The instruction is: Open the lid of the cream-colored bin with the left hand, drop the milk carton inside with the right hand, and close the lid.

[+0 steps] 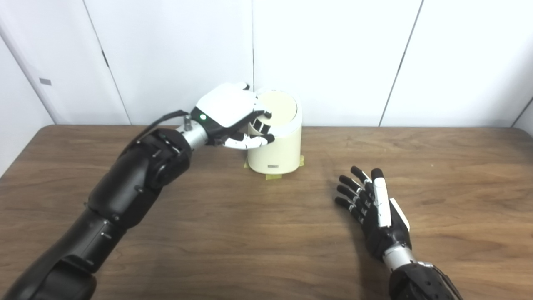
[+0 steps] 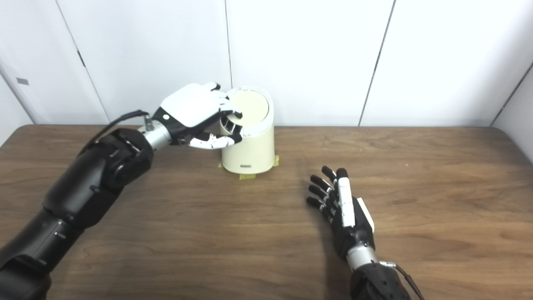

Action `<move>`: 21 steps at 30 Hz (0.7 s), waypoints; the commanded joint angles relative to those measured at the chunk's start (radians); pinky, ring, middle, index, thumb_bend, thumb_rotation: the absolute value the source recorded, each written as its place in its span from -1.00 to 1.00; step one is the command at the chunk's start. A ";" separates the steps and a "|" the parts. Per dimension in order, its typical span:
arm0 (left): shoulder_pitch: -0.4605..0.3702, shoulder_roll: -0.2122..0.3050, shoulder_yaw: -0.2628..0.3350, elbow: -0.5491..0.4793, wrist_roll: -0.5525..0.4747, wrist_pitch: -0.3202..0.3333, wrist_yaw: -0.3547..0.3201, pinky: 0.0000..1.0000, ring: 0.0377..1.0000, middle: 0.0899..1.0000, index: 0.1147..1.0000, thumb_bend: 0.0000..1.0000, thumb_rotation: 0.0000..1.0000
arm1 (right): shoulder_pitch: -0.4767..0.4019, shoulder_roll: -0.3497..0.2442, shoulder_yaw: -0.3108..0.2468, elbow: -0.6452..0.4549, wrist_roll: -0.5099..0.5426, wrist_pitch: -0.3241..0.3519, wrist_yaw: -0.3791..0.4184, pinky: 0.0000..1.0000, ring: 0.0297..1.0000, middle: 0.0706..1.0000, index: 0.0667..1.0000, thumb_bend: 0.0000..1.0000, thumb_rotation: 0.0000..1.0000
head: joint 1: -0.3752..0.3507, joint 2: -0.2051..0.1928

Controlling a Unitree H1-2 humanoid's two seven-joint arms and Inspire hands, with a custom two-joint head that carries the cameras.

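The cream-colored bin [image 1: 275, 151] stands at the back middle of the table, near the wall. Its round lid [image 1: 281, 107] lies down on the bin, tilted toward me. My left hand [image 1: 227, 111] is at the bin's left top edge, with fingers curled over the lid's rim and the thumb under it against the bin's side. My right hand [image 1: 374, 208] rests low over the table to the right front of the bin, palm turned inward, fingers spread, holding nothing. No milk carton shows in either view.
Yellow tape [image 1: 272, 176] marks the bin's spot on the brown wooden table [image 1: 250, 233]. White wall panels [image 1: 333, 54] rise right behind the bin. The left forearm [image 1: 125, 191] stretches across the table's left half.
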 commanded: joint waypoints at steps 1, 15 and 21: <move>-0.030 -0.032 0.079 -0.056 -0.094 0.068 0.026 0.65 0.67 0.61 0.55 -0.18 0.88 | -0.024 0.002 0.004 -0.023 0.003 0.001 0.005 0.56 0.67 0.65 0.82 0.04 1.00 | -0.003 -0.002; 0.267 -0.195 0.317 -0.335 -0.432 0.380 0.041 0.68 0.73 0.68 0.63 -0.38 0.84 | -0.020 -0.014 0.014 -0.057 -0.045 -0.069 0.019 0.50 0.69 0.68 0.79 0.13 1.00 | -0.006 0.000; 0.391 -0.250 0.377 -0.396 -0.551 0.414 0.086 0.60 0.69 0.66 0.65 -0.32 0.84 | -0.035 -0.043 0.046 -0.071 -0.118 -0.130 0.027 0.45 0.69 0.67 0.79 0.16 1.00 | -0.006 0.002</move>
